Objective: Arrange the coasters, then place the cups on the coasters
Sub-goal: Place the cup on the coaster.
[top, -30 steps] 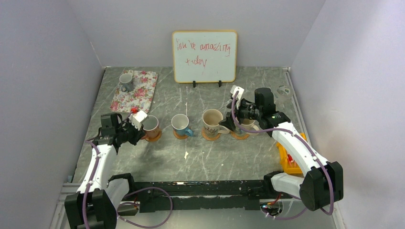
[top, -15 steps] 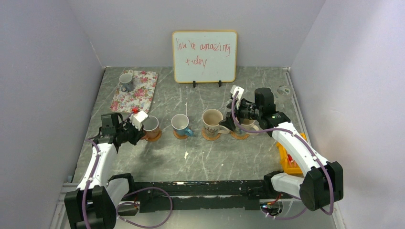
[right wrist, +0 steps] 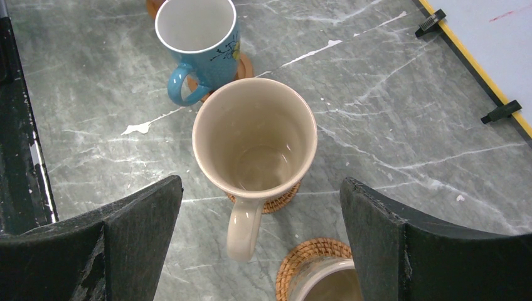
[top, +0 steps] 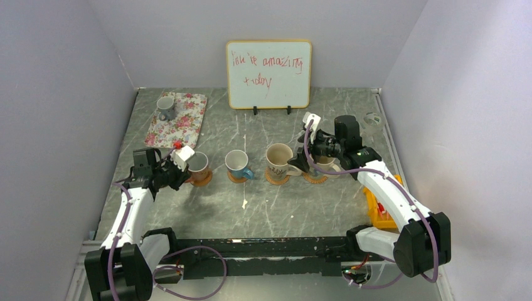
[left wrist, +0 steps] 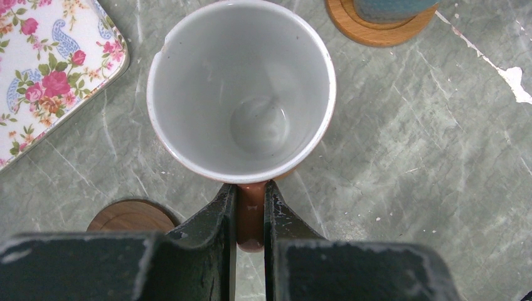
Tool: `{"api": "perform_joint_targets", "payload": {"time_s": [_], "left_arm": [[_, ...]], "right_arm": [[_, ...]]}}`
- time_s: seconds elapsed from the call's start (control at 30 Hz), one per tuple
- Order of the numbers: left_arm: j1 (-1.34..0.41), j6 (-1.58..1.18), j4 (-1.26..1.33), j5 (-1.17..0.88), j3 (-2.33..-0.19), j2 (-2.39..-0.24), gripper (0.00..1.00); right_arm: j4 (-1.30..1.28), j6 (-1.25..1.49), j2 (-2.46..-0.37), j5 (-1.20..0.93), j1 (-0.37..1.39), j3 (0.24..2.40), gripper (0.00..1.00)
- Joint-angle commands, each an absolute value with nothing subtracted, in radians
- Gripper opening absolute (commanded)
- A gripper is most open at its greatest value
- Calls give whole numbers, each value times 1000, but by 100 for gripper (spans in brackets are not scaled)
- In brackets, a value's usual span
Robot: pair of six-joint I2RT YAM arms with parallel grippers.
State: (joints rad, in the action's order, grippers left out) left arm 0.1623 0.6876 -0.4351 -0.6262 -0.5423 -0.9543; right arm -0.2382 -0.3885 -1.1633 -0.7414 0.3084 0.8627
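The left pincer [left wrist: 250, 210] pinches the handle of the brown mug [left wrist: 241, 94], a dark coaster [left wrist: 132, 216] just beside. The right pincer [right wrist: 260, 188] gapes wide near a cream mug [right wrist: 254, 135].

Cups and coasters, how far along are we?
Done: blue-handled cup and both cream cups sit on coasters. In hand: left gripper clamps the handle of the orange-brown cup; right gripper hangs open. Left: grey cup stands on the floral tray, dark brown coaster bare.
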Motion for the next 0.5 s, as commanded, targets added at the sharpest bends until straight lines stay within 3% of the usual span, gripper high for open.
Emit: {"api": "perform_joint_targets", "payload": {"time_s": [0.0,0.47], "left_arm": [[163,727,-414,-667,-572,-949,5],[163,750,-451,-665,-585,-928,5]], "right_arm": [[-216,-397,-1163,-753,311,877,100],[-215,-394,-1164,-749,310,877,100]]}}
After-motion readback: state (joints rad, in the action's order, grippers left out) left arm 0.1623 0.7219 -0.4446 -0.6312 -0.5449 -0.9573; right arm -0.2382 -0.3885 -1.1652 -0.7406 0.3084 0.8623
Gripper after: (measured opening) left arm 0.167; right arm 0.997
